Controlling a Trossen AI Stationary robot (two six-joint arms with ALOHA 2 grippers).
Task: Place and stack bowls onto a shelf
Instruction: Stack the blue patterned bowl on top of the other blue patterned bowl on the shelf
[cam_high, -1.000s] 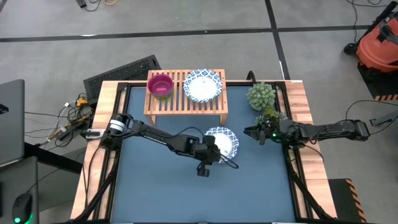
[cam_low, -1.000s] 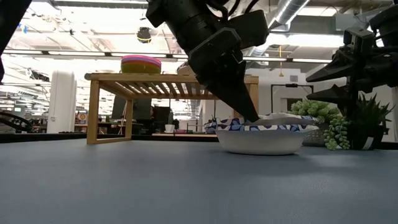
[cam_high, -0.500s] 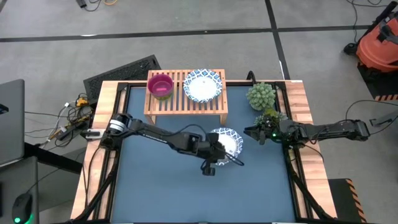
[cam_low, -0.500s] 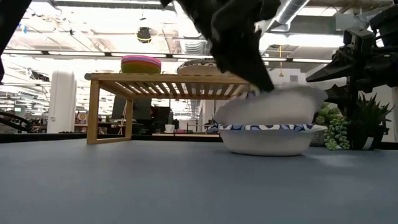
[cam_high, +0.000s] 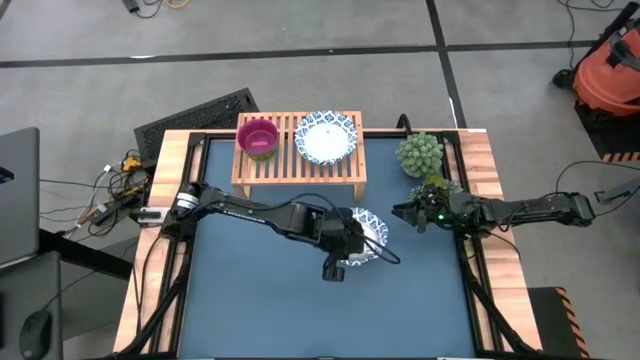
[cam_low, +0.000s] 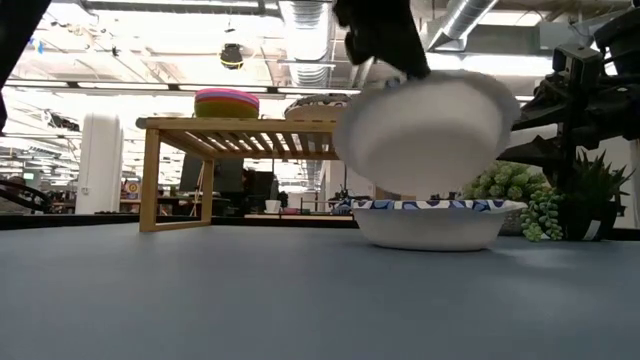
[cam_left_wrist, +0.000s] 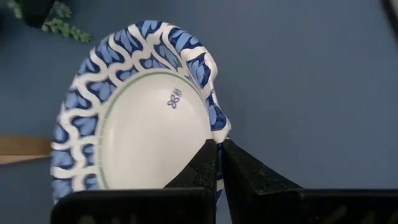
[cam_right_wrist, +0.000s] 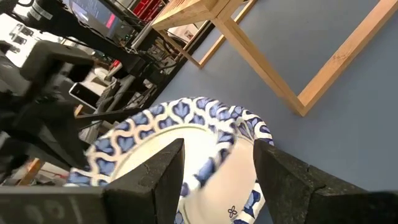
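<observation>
A: Shelf finish?
B: Light bare wood, slatted, matt. Table surface is smooth matt blue.
A: Lifted white bowl?
B: Smooth, faint sheen, blue-printed rim. Magenta bowl looks like plastic.

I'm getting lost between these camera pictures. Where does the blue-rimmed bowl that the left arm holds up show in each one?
High view: the held bowl is at table centre, under the left gripper.
Low view: tilted, upper centre-right, above a second bowl.
Left wrist view: fills the left half, rim pinched.
Right wrist view: lower centre, between that arm's fingers.
Shared landmark: the wooden shelf, seen in all four views.
</observation>
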